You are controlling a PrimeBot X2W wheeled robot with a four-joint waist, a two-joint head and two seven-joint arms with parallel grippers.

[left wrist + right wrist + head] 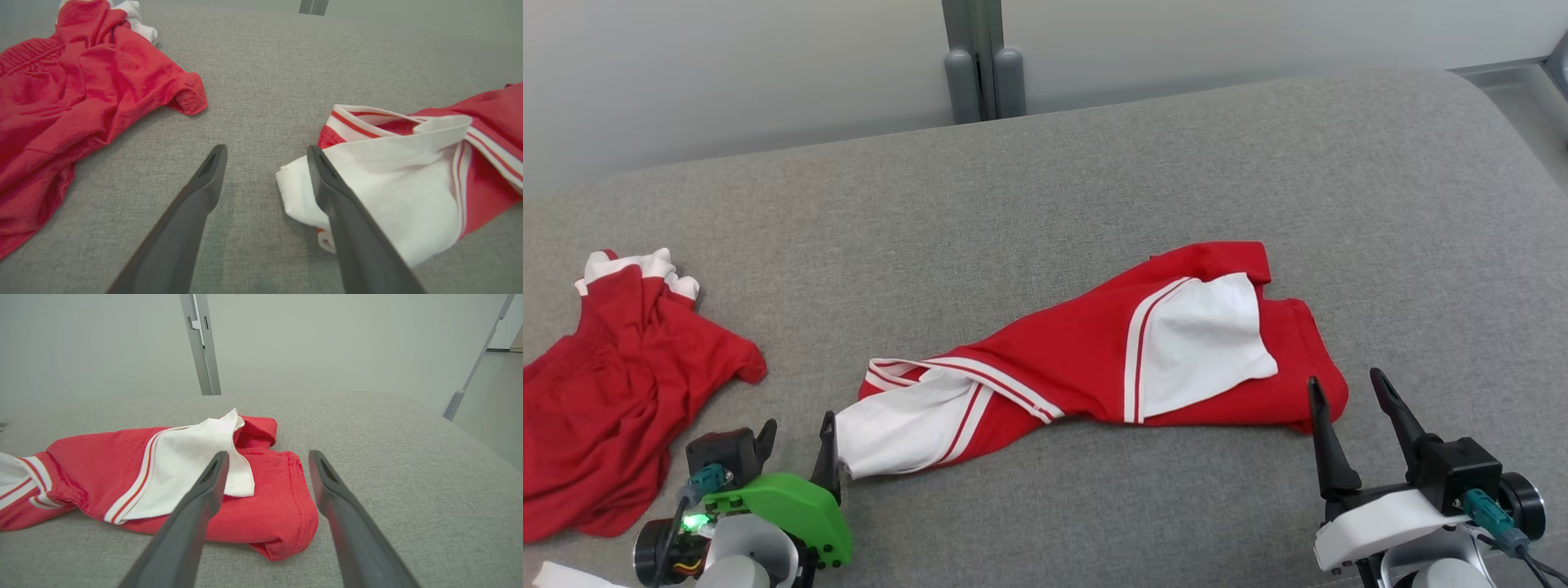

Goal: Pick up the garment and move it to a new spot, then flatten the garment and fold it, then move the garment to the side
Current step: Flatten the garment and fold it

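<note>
The garment [1086, 359] is red with white panels and red-white stripes. It lies stretched and partly crumpled across the middle of the grey cushion [1094, 180]. My left gripper [796, 441] is open at its white left end [392, 183], one finger [335, 196] lying just over the white corner, nothing pinched. My right gripper [1343, 392] stands open just in front of the garment's red right end [278, 506], with the hem between and beyond its fingers but not touching them.
A second red garment [613, 384] with white trim lies crumpled at the left [73, 94]. A grey post [984, 61] stands behind the cushion against the pale wall. The cushion's rounded right edge [482, 445] drops to the floor.
</note>
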